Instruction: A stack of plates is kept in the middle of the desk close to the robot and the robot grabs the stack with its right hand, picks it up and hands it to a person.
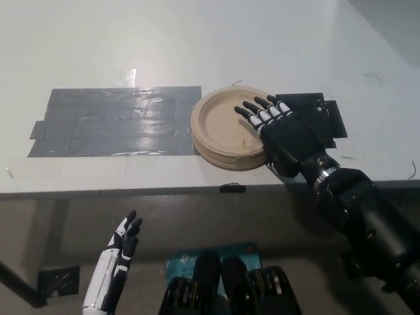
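Note:
A stack of tan paper plates [223, 128] lies on the white desk [216, 46] near its front edge, in the middle. My black right hand [279, 131] lies over the stack's right rim, fingers spread across the top plate, thumb low at the stack's right side. It is open and holds nothing. My white left hand [121, 246] rests below the desk edge at the lower left, fingers apart.
A wide patch of dark grey tape [115, 120] covers the desk left of the plates. A smaller black patch [321, 115] lies to their right, partly under my hand. A small black piece [233, 188] sits on the desk's front edge.

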Robot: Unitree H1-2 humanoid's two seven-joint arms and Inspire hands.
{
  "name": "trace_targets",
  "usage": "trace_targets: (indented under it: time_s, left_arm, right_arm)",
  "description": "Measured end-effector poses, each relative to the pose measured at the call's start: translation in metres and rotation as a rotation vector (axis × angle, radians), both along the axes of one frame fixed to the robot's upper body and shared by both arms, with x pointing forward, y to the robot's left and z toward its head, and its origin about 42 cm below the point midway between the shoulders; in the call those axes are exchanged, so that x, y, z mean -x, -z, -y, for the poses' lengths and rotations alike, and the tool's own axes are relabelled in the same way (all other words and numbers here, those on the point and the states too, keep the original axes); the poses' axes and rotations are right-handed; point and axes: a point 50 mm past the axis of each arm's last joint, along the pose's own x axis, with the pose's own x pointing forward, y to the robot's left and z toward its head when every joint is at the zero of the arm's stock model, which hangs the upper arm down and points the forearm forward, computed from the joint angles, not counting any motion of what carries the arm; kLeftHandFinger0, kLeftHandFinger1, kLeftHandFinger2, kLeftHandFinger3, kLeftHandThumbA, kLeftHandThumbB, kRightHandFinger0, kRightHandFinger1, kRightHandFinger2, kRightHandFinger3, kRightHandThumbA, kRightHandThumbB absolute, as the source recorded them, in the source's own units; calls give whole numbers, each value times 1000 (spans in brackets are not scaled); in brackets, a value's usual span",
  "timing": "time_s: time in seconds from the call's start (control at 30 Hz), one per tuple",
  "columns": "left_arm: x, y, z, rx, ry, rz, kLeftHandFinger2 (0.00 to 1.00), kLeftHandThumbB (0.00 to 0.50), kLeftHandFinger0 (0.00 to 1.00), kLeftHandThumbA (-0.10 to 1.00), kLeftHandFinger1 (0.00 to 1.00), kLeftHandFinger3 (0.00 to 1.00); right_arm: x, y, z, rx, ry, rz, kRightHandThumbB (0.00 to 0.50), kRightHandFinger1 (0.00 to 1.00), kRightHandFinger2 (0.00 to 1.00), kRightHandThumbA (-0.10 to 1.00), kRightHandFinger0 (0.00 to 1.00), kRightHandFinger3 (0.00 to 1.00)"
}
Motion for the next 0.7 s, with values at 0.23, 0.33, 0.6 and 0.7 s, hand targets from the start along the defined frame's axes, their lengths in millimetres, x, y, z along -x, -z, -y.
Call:
trace_targets:
  time_s: [0.23, 0.33, 0.6, 0.7]
  left_arm:
    - [-2, -1, 1, 0, 5, 5, 1000, 0, 1000, 1000, 1000, 1000]
    - [-4, -3, 1, 0, 7, 11, 1000, 0, 1000, 1000, 1000, 1000]
    - [-5, -4, 2, 0, 12, 13, 1000, 0, 1000, 1000, 1000, 1000]
    - [-6, -4, 3, 0, 18, 15, 1000, 0, 1000, 1000, 1000, 1000]
  right_arm:
    - [-5, 3, -3, 7, -3, 14, 420, 1000, 1000, 1000, 1000, 1000]
    - [-8, 4, -3, 11, -2, 15, 394, 1000, 1000, 788, 1000, 1000]
    - [-23, 25, 7, 58, 16, 36, 248, 160, 571, -100, 0, 340]
    - [-31, 19, 5, 66, 3, 93, 240, 199, 656, -100, 0, 303]
